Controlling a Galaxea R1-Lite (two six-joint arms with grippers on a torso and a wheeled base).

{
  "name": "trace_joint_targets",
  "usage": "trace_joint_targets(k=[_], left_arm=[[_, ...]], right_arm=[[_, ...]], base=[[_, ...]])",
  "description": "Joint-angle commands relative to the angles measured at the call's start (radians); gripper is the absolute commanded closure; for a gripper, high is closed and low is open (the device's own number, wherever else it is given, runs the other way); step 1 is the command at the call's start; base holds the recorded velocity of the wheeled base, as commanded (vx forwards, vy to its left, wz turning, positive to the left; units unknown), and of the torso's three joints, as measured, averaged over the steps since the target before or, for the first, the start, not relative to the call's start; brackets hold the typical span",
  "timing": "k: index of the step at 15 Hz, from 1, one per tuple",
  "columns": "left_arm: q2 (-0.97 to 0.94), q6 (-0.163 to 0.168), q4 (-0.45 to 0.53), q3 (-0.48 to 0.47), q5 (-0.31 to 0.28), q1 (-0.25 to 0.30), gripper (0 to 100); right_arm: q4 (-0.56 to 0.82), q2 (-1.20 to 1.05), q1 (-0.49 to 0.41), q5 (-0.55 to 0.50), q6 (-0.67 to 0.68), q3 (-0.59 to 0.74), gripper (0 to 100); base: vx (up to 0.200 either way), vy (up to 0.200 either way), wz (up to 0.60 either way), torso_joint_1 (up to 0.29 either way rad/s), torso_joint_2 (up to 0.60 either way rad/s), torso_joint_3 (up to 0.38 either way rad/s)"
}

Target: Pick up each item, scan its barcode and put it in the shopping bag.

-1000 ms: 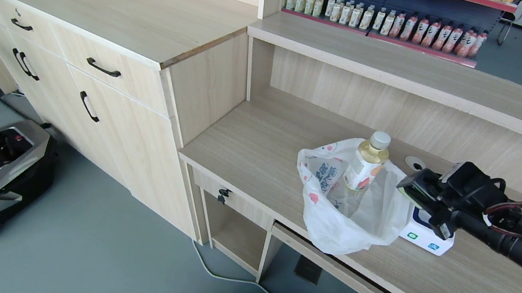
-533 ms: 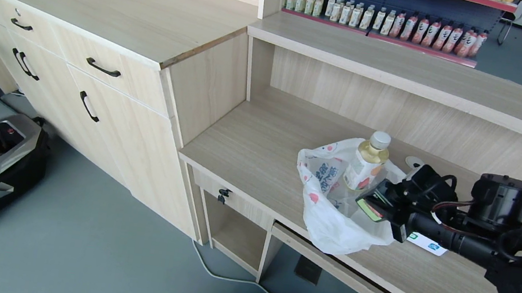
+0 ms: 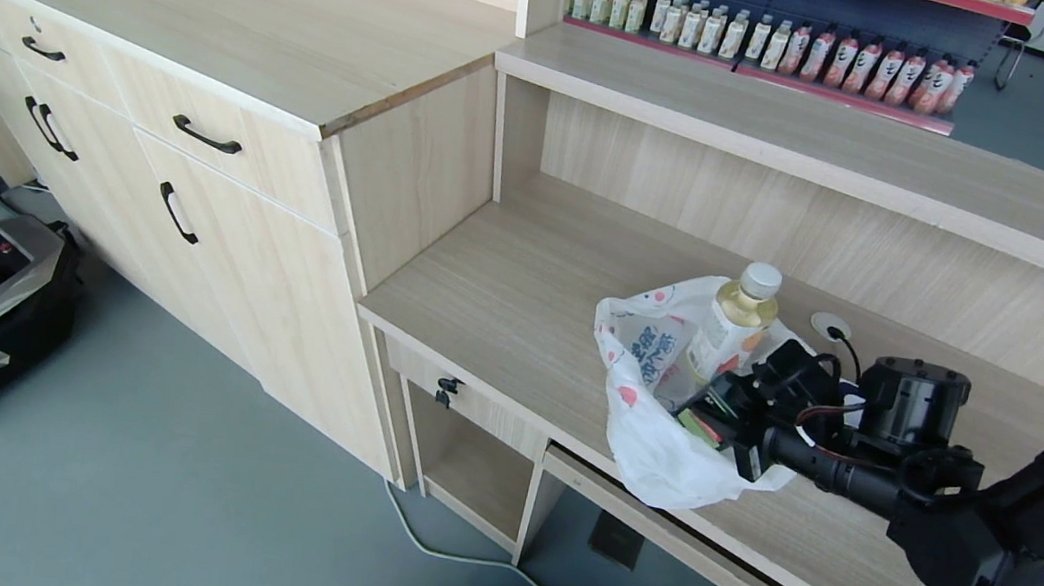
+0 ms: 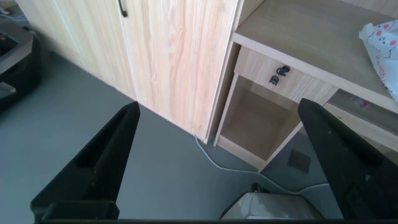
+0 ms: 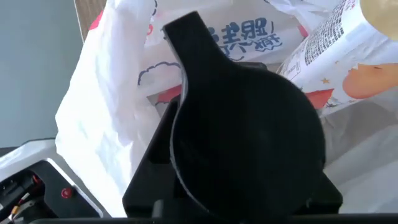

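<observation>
A white shopping bag (image 3: 654,442) with red and blue print stands open on the lower desk (image 3: 522,293). An upright bottle (image 3: 732,326) of pale drink with a white cap is inside it. My right gripper (image 3: 707,420) is at the bag's mouth beside the bottle, shut on a dark item (image 3: 694,423) with a green and red label. In the right wrist view that dark round item (image 5: 249,137) hangs over the bag (image 5: 99,112) and next to the bottle (image 5: 339,43). My left gripper (image 4: 217,106) hangs open over the grey floor, to the left of the desk, with nothing between its fingers.
A higher ledge (image 3: 805,139) overhangs the back of the desk. A round cable hole (image 3: 830,326) lies behind the bag. Cabinets with black handles (image 3: 200,135) stand to the left. A shelf of bottles (image 3: 767,43) is far behind. A cable (image 4: 217,158) runs on the floor.
My right gripper has carried the dark item leftward and down, from above a white box on the desk to the mouth of the bag.
</observation>
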Motion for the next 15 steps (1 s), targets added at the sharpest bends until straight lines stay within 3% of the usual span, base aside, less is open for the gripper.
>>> trace_joint_targets(k=[1, 10, 11, 15], left_arm=[[0.0, -0.001, 0.0, 0.0, 0.0, 0.0, 0], [0.0, -0.001, 0.0, 0.0, 0.0, 0.0, 0], [0.0, -0.001, 0.0, 0.0, 0.0, 0.0, 0], [0.0, -0.001, 0.0, 0.0, 0.002, 0.0, 0]], right_arm=[[0.0, 0.047, -0.002, 0.0, 0.025, -0.016, 100], [0.012, 0.065, -0.062, -0.006, 0.118, -0.013, 100], [0.012, 0.06, -0.062, -0.006, 0.121, -0.013, 0], [0.04, -0.065, -0.059, -0.006, 0.122, 0.002, 0]], base=[[0.0, 0.0, 0.0, 0.0, 0.0, 0.0], [0.0, 0.0, 0.0, 0.0, 0.0, 0.0], [0.0, 0.0, 0.0, 0.0, 0.0, 0.0], [0.0, 0.0, 0.0, 0.0, 0.0, 0.0]])
